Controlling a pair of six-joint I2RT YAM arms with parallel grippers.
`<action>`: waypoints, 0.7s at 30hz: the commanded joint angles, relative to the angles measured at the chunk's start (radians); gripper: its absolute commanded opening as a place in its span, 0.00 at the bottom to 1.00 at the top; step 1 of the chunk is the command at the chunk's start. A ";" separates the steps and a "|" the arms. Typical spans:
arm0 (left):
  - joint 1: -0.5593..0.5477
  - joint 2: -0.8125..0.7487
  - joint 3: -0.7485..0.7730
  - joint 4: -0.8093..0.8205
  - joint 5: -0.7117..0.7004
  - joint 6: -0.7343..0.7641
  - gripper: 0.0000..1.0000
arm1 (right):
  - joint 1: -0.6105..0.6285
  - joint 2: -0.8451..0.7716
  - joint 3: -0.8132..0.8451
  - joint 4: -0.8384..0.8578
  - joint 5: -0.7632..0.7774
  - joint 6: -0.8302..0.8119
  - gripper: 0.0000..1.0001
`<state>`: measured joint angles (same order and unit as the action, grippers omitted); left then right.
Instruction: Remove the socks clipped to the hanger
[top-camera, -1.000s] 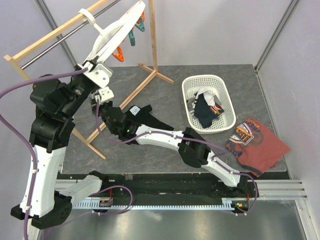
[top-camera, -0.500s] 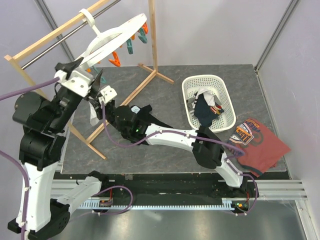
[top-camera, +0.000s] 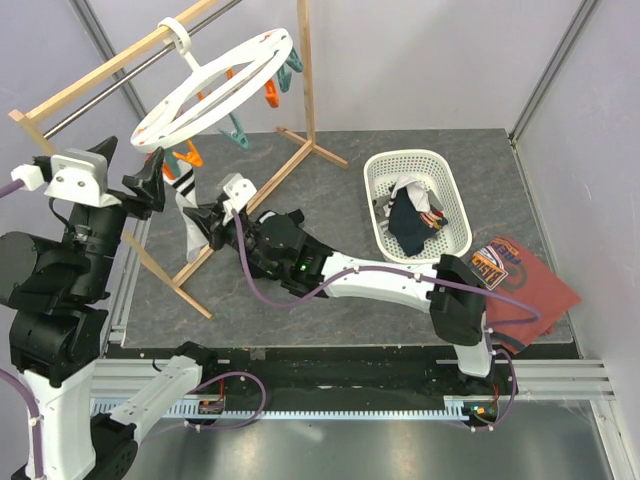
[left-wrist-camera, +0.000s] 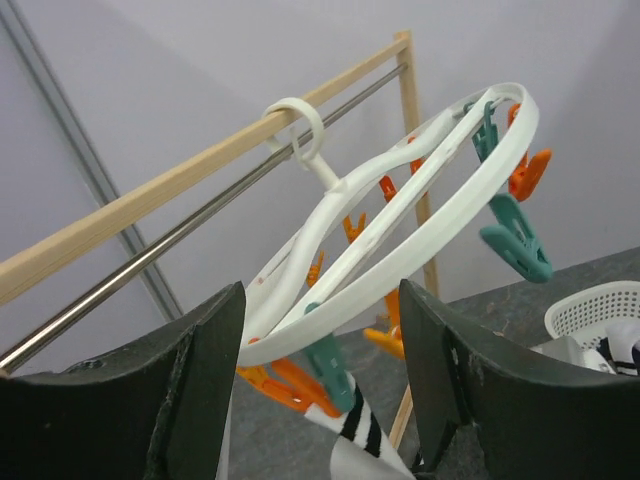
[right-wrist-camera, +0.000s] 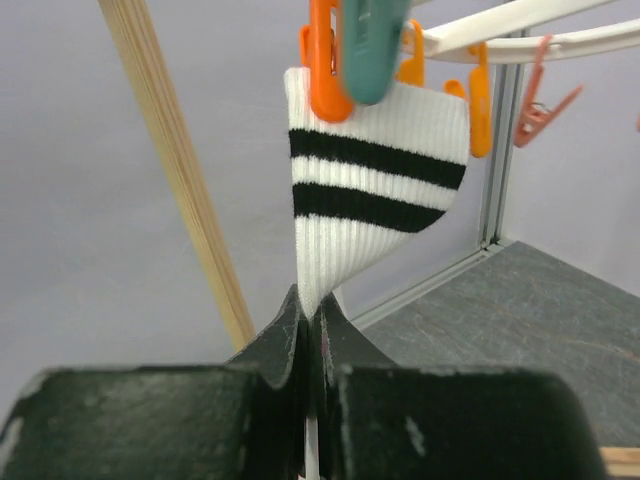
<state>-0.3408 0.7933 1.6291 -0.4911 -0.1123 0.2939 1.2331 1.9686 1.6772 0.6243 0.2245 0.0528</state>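
The round white hanger (top-camera: 262, 55) hangs by its hook on the wooden rail, fringed with orange and teal pegs. A white sock with black stripes (top-camera: 187, 236) hangs from an orange peg (right-wrist-camera: 325, 60) and a teal peg (right-wrist-camera: 370, 45) at the ring's near left edge. My right gripper (top-camera: 207, 224) is shut on the lower part of this sock (right-wrist-camera: 372, 190), just under the stripes. My left gripper (top-camera: 150, 188) is open and empty just below the ring's near edge; in its wrist view the hanger (left-wrist-camera: 440, 225) and the sock (left-wrist-camera: 375, 450) show beyond its fingers (left-wrist-camera: 205, 380).
The wooden rail frame (top-camera: 305, 90) stands at the back left, its feet on the grey mat. A white basket (top-camera: 372, 172) holding several socks sits at the right. A red-brown printed shirt (top-camera: 515, 290) lies to the right of it. A black garment (top-camera: 300, 232) lies under my right arm.
My left gripper has let go of the hanger and drawn back up and to the left. The ring has swung from steeply tilted to nearly level. My right gripper has risen to the striped sock.
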 joint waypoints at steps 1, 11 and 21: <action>0.002 0.007 0.052 -0.098 -0.139 -0.166 0.69 | 0.002 -0.135 -0.103 0.071 -0.019 0.018 0.00; 0.000 -0.025 -0.061 -0.138 -0.207 -0.504 0.62 | 0.002 -0.261 -0.240 0.086 0.027 -0.013 0.00; 0.000 0.020 -0.049 -0.198 -0.265 -0.809 0.60 | 0.002 -0.300 -0.278 0.080 0.030 -0.019 0.00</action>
<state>-0.3405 0.7944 1.5711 -0.6876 -0.3527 -0.3386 1.2331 1.7130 1.4006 0.6743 0.2523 0.0330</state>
